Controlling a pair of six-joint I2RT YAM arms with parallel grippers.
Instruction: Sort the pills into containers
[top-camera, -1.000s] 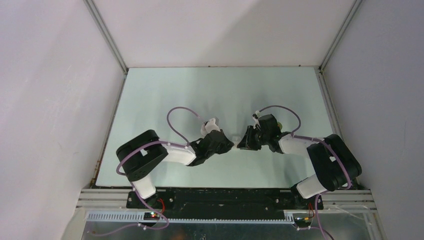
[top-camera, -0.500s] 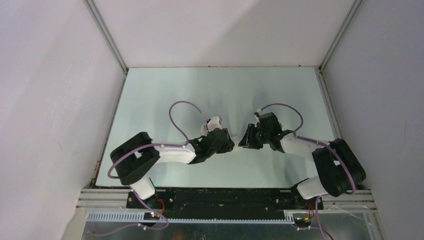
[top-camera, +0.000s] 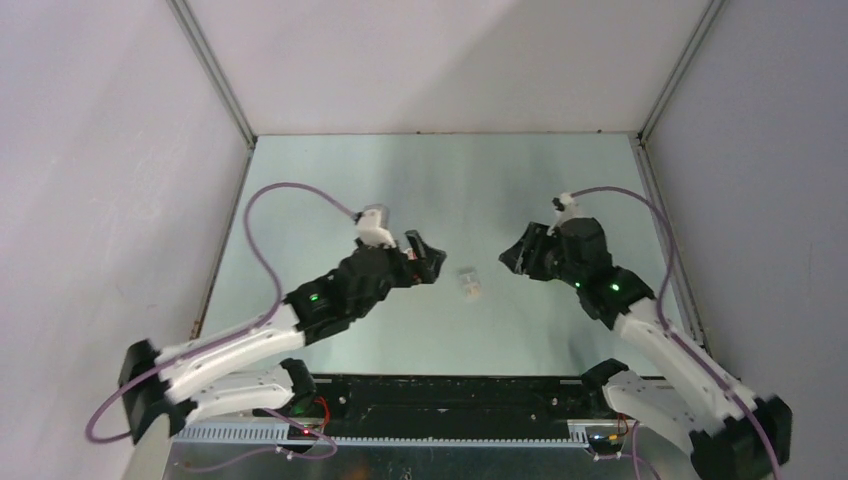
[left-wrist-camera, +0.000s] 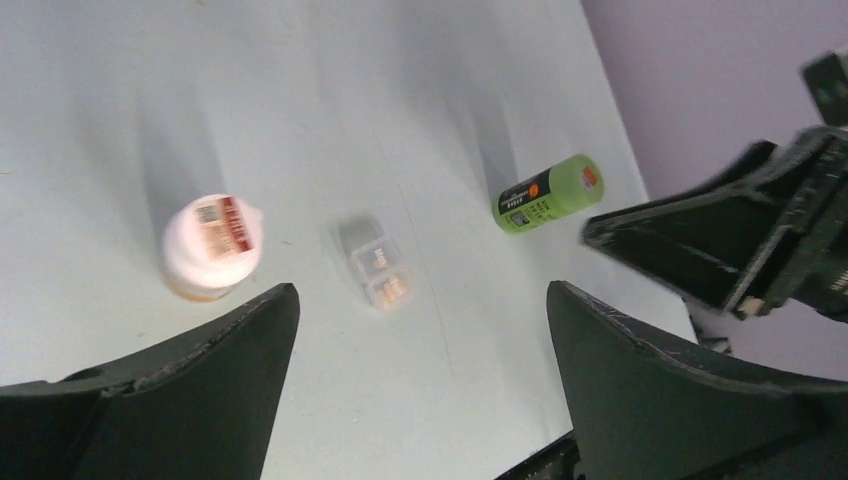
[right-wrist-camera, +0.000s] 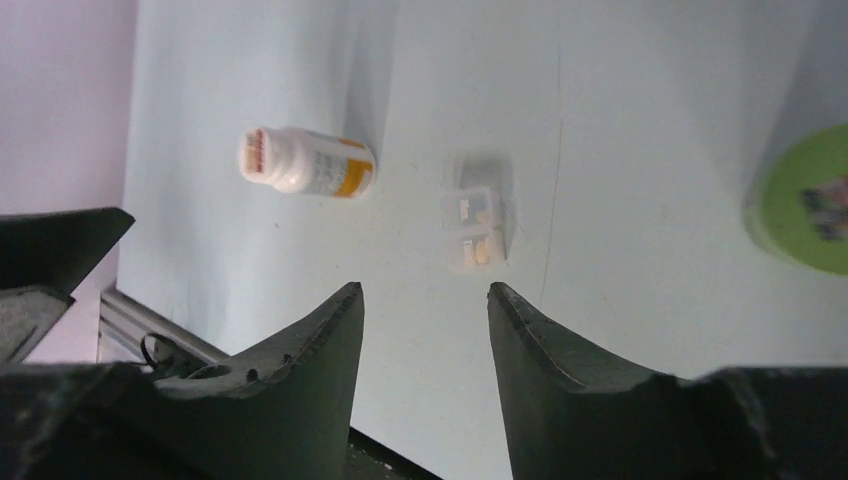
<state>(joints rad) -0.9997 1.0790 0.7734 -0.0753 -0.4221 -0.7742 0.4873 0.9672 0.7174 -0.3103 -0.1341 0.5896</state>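
The containers (top-camera: 469, 283) are one small translucent pill box lying on the table between my two grippers. The left wrist view shows this pill box (left-wrist-camera: 375, 272) blurred, with orange pills (left-wrist-camera: 393, 289) in its compartments. In the right wrist view the pill box (right-wrist-camera: 475, 225) holds pale pills (right-wrist-camera: 481, 252). My left gripper (top-camera: 427, 262) hangs to the left of it, and its jaws (left-wrist-camera: 422, 290) stand wide open and empty. To the right of the box my right gripper (top-camera: 513, 258) is open with nothing between its jaws (right-wrist-camera: 425, 288).
A white bottle with a red label (left-wrist-camera: 212, 245) stands left of the box and shows side-on in the right wrist view (right-wrist-camera: 305, 162). A green bottle (left-wrist-camera: 550, 195) stands right of the box, under the right gripper (left-wrist-camera: 720, 250), also at the right wrist view's edge (right-wrist-camera: 805, 200).
Both grippers were together at the pill box. They have opened and drawn back and up, the left one leftward and the right one rightward. The box now lies free on the table.
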